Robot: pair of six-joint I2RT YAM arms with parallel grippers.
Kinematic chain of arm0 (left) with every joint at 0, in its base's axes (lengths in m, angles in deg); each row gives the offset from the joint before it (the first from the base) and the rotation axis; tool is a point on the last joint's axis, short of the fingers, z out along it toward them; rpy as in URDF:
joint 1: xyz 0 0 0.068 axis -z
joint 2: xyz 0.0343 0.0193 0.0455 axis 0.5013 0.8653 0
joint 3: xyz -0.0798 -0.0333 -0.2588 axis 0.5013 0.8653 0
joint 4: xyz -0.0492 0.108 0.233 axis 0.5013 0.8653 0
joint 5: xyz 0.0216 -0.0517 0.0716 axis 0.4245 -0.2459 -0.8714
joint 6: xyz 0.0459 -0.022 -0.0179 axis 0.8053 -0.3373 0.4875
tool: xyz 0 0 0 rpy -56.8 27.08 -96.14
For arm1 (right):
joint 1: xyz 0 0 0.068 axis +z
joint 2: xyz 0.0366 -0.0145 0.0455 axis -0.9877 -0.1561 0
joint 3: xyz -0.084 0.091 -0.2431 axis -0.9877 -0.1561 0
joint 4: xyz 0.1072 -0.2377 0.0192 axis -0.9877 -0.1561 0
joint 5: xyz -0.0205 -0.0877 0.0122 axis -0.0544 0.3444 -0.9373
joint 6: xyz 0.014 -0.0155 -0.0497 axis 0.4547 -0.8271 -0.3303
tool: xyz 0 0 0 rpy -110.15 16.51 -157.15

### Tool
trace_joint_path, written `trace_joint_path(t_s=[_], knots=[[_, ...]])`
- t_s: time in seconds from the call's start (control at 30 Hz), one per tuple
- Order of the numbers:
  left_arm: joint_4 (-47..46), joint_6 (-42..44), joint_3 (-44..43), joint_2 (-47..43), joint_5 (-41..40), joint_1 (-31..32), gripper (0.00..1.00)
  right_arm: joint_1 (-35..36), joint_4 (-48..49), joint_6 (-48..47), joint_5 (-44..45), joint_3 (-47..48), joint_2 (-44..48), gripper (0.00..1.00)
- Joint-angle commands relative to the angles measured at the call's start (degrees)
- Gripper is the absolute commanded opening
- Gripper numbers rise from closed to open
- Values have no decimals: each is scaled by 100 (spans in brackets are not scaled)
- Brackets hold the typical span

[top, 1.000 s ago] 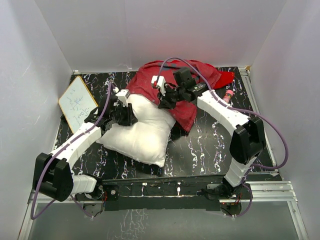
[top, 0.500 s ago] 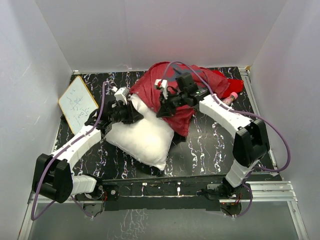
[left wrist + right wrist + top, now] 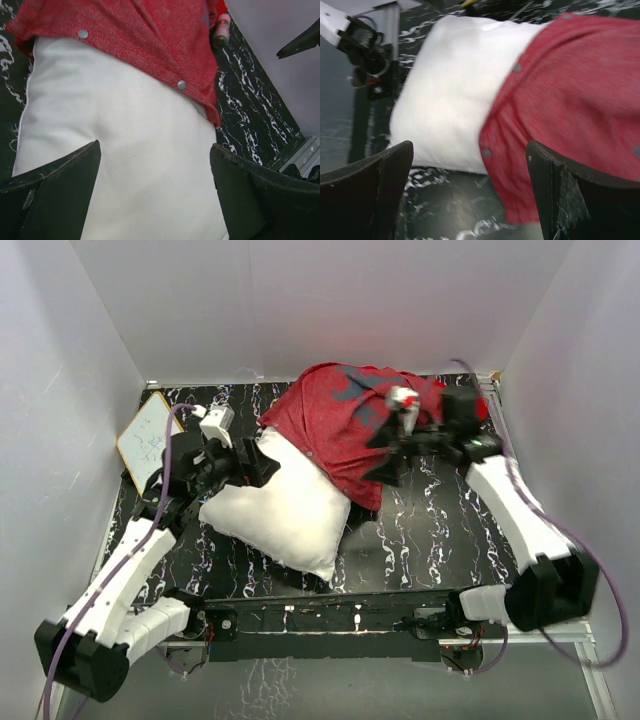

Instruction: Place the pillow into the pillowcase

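Only the top view shows the whiteboard (image 3: 146, 431) left of the pillow (image 3: 285, 515)

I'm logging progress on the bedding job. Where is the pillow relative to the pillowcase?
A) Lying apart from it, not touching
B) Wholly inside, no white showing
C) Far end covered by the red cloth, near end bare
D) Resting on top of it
C: the pillowcase hem lies across the pillow, covering its far end while the near end shows white.
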Motion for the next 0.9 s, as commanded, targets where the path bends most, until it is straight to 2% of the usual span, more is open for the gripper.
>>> trace_joint_path(t_s=[0.0,0.1,0.17,0.27,0.4,0.47,0.6,0.77,0.87], knots=[[1027,326,-421,-717,-97,58,88,-1053,1232,104,-714,-1168,1505,99],[1390,169,-426,-919,-228,302,88,-1427,2003,289,-309,-2224,2123,99],[1617,113,-493,-948,-771,968,87,-1515,1952,-45,-141,-2612,2109,99],[1989,41,-664,-709,-2179,2409,87,-1551,2157,-521,34,-3215,2037,99],[2774,-267,-1097,245,-4784,4504,89,-1564,2448,-981,150,-3631,2068,99],[3171,-483,-1440,780,-5894,5100,90,-1559,2534,-993,299,-3751,2067,99],[3855,-929,-2020,1896,-6604,5348,97,-1577,2520,-1043,354,-3819,2020,99],[4549,-1220,-2429,3135,-7134,5359,97,-1583,2656,-998,453,-3867,1927,99],[4494,-1191,-2381,3485,-7403,5356,96,-1463,2954,-712,538,-3900,1738,99]])
